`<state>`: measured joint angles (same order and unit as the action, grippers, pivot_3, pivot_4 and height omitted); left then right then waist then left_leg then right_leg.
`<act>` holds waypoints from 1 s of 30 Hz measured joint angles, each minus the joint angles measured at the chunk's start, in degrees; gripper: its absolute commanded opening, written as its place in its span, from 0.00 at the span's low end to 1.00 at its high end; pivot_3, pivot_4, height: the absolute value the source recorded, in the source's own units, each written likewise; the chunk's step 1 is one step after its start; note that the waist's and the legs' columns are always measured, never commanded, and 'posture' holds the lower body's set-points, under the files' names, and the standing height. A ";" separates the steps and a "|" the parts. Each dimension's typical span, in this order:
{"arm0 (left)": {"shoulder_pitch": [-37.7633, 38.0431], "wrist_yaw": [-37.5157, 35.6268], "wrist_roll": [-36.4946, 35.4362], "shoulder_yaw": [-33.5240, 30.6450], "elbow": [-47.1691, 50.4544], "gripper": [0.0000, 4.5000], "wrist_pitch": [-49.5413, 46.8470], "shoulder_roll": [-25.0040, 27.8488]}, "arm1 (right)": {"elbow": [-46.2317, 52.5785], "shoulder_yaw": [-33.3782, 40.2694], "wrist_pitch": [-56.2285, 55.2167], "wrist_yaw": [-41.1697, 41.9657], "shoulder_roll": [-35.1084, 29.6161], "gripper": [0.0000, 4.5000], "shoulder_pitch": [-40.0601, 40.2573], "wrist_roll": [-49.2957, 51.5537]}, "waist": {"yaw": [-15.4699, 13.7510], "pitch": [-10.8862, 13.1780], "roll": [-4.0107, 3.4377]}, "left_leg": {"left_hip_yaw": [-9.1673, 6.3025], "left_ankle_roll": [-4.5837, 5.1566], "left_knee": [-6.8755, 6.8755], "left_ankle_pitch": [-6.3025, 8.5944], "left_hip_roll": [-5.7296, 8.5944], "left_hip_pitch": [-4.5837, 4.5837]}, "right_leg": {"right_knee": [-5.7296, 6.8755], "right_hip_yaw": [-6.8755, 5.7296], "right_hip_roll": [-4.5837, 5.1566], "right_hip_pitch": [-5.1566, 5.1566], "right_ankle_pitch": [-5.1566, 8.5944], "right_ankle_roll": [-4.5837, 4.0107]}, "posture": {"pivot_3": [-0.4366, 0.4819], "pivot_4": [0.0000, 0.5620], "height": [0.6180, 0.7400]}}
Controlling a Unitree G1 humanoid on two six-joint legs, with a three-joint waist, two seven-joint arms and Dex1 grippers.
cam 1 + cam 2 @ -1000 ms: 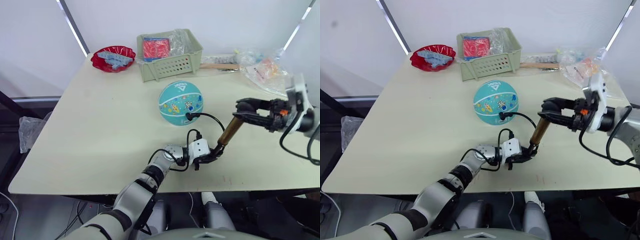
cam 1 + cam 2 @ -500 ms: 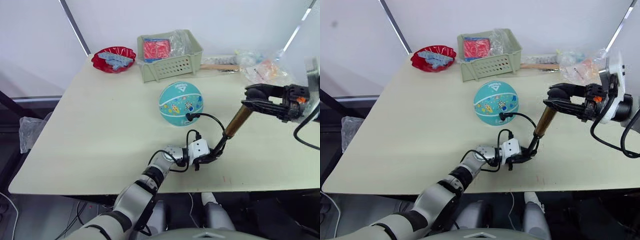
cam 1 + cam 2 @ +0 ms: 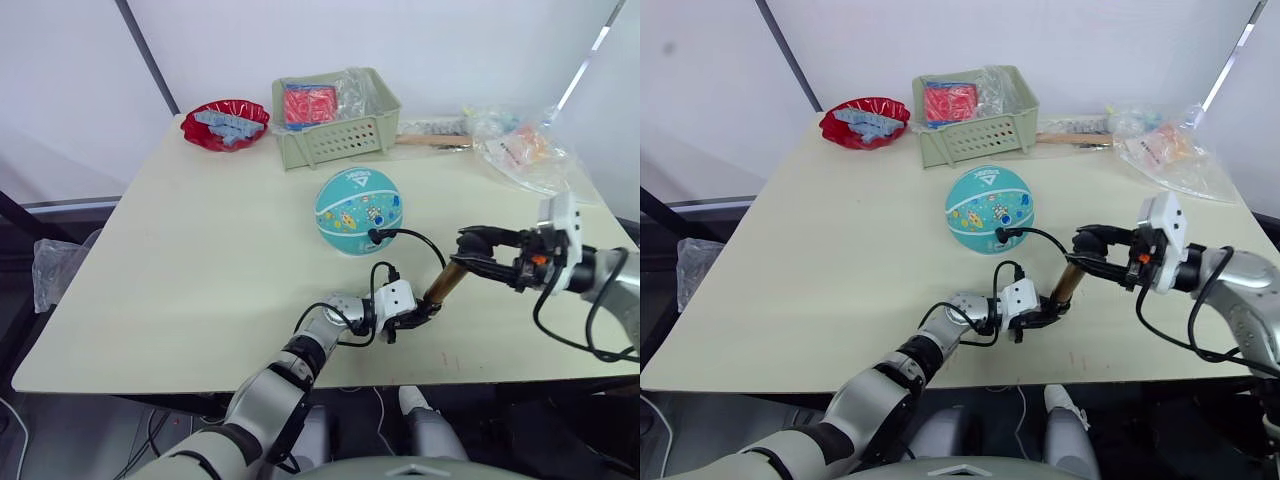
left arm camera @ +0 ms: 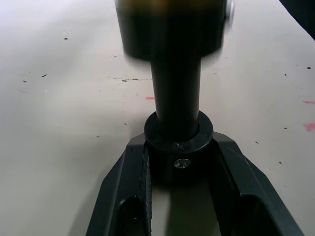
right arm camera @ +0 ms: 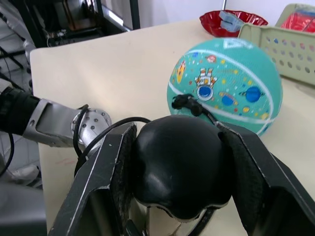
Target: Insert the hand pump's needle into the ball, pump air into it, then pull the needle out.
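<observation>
Both pincers on hand pump [image 3: 1070,279]

Head pair looks down over the table [image 3: 200,250] — wrist cameras sit close, facing along their jaws.

Bright, even indoor light, soft shadows

Diffuse light leaves the table [image 3: 200,250] evenly lit; the ball [image 3: 360,210] casts only a faint shadow toward 6 o'clock. In the left wrist view the hand pump [image 4: 173,29] is blurred at 12 o'clock. The plastic bags [image 3: 520,145] at 2 o'clock show mild glare.
</observation>
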<state>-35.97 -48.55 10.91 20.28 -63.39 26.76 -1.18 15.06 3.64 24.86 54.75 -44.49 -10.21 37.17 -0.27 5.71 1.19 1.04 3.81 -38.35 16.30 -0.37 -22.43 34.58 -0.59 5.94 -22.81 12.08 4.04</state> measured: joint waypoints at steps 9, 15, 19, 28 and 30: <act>0.16 0.00 -0.01 -0.08 0.00 0.25 -0.01 0.08 | -1.88 -2.19 -3.40 -0.38 4.54 0.46 0.30 -3.25 | 0.12 -0.18 -0.10 | -0.04 0.00 0.04 0.00 -0.01 0.02 | 0.00 -0.02 -0.01 0.01 0.02 -0.04 | 0.48 0.27 0.98; 0.01 -0.09 -0.08 -0.09 0.03 0.25 0.05 -0.32 | -2.03 -0.20 1.68 -0.25 3.51 0.46 -1.40 -0.36 | -0.09 -0.01 -0.34 | -0.04 0.00 0.03 0.00 0.00 -0.07 | -0.05 -0.03 0.02 -0.03 0.02 -0.04 | 0.48 0.27 0.98; -0.13 -0.26 -0.34 -0.12 0.12 0.25 0.12 -0.67 | -1.93 1.84 5.52 -0.09 1.64 0.46 -3.46 2.87 | -0.52 0.20 -0.57 | -0.03 0.00 0.03 0.00 0.02 -0.27 | -0.05 -0.05 0.03 -0.21 0.02 -0.04 | 0.48 0.27 0.98; -0.32 -0.34 -0.39 -0.52 0.37 0.25 0.19 -0.85 | -0.50 8.24 12.63 -0.62 -1.51 0.46 -10.07 11.63 | -0.58 0.75 -0.76 | -0.03 0.01 -0.04 -0.01 0.07 -0.32 | -0.05 -0.07 0.03 -0.21 0.01 -0.02 | 0.48 0.27 0.98; -0.35 -0.38 -0.40 -0.60 0.37 0.25 0.20 -0.85 | -0.43 8.99 14.02 -1.37 -2.23 0.46 -11.63 13.51 | -0.57 0.79 -0.79 | -0.03 0.01 -0.04 -0.01 0.07 -0.32 | -0.05 -0.06 0.03 -0.21 0.01 -0.02 | 0.48 0.27 0.98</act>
<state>-36.32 -48.93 10.52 19.68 -63.01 26.96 -2.04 14.63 12.63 38.87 53.37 -46.73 -21.84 50.68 -0.85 6.50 0.40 1.01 3.82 -38.39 16.29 -0.31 -22.75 34.54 -0.65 5.97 -23.01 12.09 4.02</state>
